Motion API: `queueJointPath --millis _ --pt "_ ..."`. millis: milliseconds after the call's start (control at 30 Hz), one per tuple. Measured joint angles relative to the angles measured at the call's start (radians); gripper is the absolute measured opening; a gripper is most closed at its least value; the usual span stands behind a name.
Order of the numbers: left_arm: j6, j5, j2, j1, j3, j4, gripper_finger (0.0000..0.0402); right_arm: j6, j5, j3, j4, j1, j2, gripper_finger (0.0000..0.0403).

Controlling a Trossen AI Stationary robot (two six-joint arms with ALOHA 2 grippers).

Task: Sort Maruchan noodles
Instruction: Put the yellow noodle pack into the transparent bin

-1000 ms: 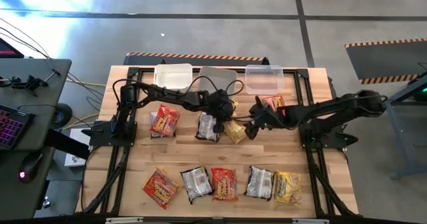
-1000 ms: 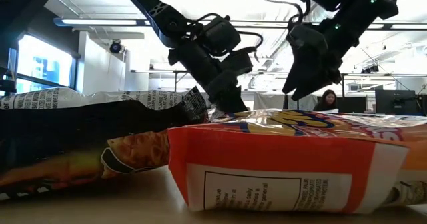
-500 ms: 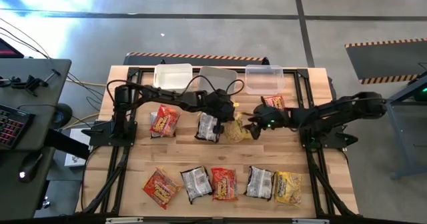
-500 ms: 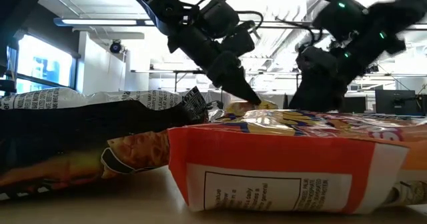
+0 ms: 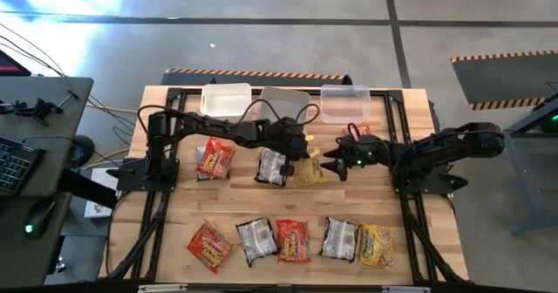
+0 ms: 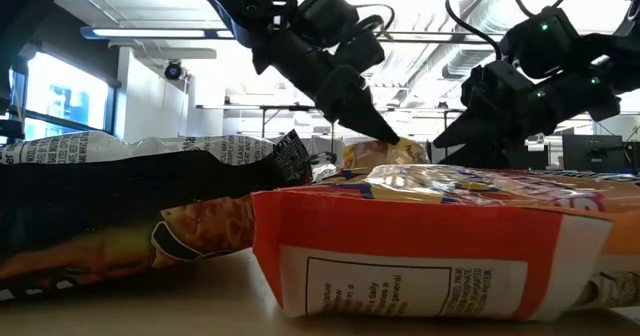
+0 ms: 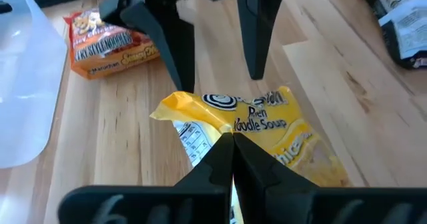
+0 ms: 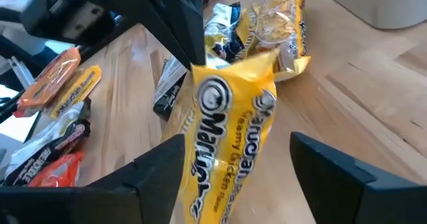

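Just in front of the middle bin (image 5: 283, 101), the left gripper (image 5: 307, 150) is pinching a yellow noodle packet (image 5: 309, 166) by its corner while the right gripper (image 5: 330, 164), fingers spread wide, is facing it, seemingly a handover needing a closing grasp.

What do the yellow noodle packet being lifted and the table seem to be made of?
Yellow rectangular noodle packet: thin glossy plastic film, judging by its crinkles and sheen. Pale wooden table: looks like jointed wood planks with visible grain, matte.
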Motion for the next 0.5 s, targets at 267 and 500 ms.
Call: queueJointPath --millis 267,500 --pt "-0.008 0.0 -0.009 -0.002 0.005 0.014 0.0 0.0 -0.002 0.001 0.056 0.0 0.046 0.0268" --pt "-0.008 0.0 -0.009 -0.002 0.005 0.011 0.0 -0.012 0.005 0.002 0.26 0.0 0.236 0.0268"
